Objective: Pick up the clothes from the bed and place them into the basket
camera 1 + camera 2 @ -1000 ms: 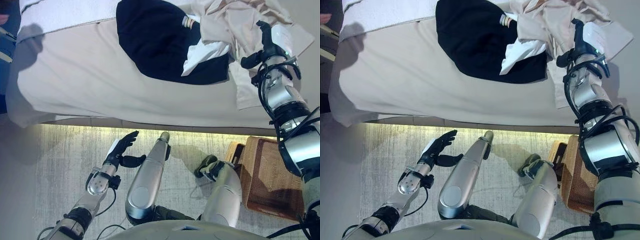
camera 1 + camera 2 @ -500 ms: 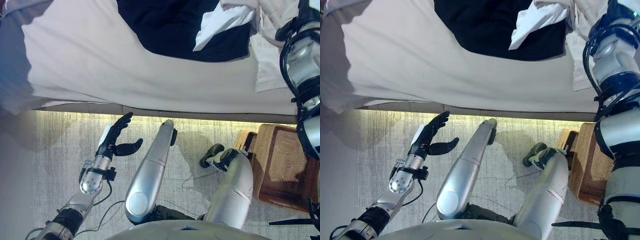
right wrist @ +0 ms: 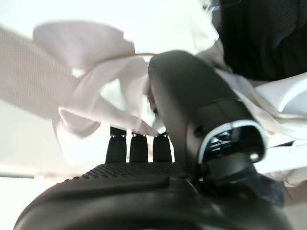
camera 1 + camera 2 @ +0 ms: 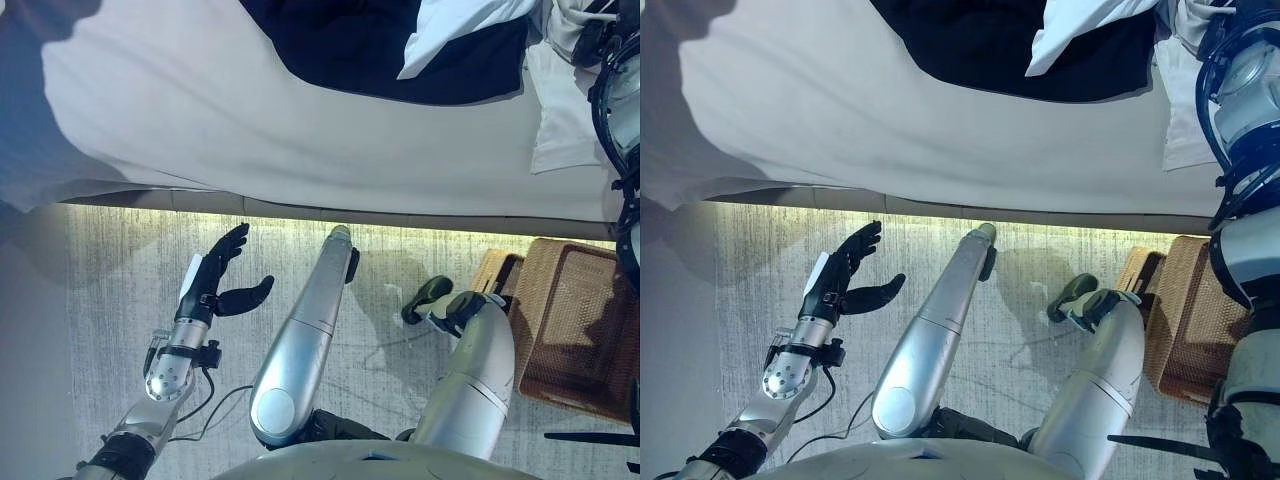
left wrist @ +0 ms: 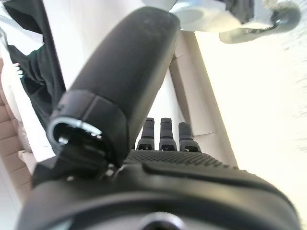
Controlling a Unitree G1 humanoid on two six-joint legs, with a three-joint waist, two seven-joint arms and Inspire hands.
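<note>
A dark garment [image 4: 380,40] lies on the bed [image 4: 250,120] at the far side, with a white cloth [image 4: 455,25] on top of it. To its right a pale beige garment [image 4: 560,120] hangs down over the bed's sheet. My right hand [image 3: 192,105] is at that garment [image 3: 96,96]. Its thumb presses on the bunched cloth and the fingertips are buried in the folds. Over the floor below the bed's edge, my left hand [image 4: 212,282] is open and holds nothing. The wicker basket [image 4: 545,255] stands on the floor at the right.
The bed's front edge [image 4: 300,212] runs across the view with a lit strip under it. A pale rug [image 4: 110,300] covers the floor between the bed and me. The basket sits close under my right arm.
The whole picture has shifted, so the bed now sits higher in view: the camera moved. My right hand is now closing on the pale garment. The left hand stays open over the floor.
</note>
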